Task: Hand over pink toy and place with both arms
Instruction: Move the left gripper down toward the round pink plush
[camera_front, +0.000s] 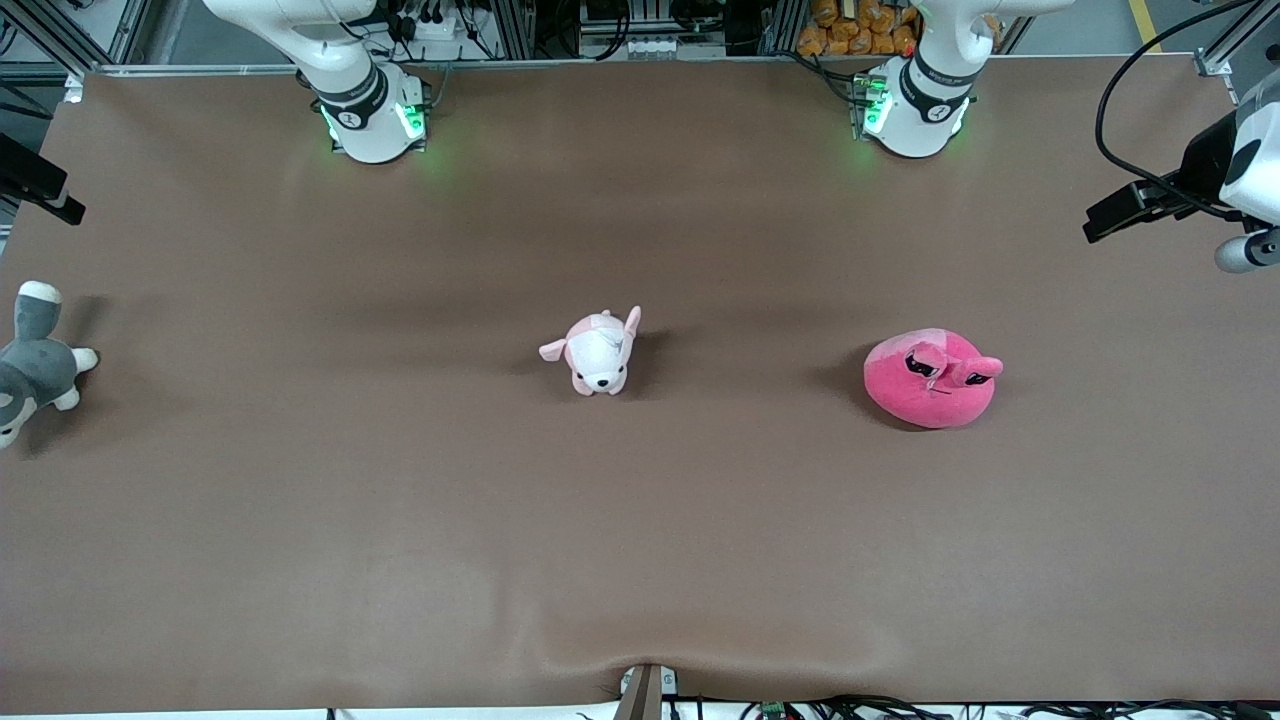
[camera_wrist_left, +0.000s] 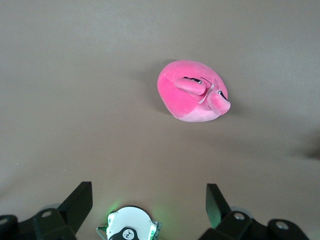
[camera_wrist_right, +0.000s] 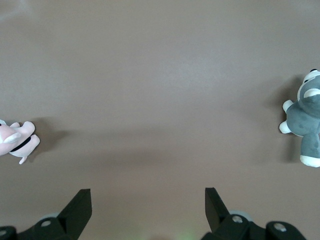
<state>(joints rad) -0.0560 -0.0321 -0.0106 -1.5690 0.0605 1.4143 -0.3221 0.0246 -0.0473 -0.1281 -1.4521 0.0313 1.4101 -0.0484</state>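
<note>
The hot-pink toy (camera_front: 930, 385) lies on the brown table toward the left arm's end, with its two eye stalks on top. In the left wrist view it (camera_wrist_left: 192, 97) lies well below my left gripper (camera_wrist_left: 147, 189), which is open, empty and held high over the table near the left arm's base (camera_wrist_left: 130, 227). My right gripper (camera_wrist_right: 146, 192) is open and empty too, high over bare table between the two other plushes. Neither gripper touches anything.
A small pale pink-and-white puppy plush (camera_front: 598, 352) sits mid-table and also shows in the right wrist view (camera_wrist_right: 15, 137). A grey-and-white plush (camera_front: 35, 365) lies at the table edge at the right arm's end, seen too in the right wrist view (camera_wrist_right: 306, 117).
</note>
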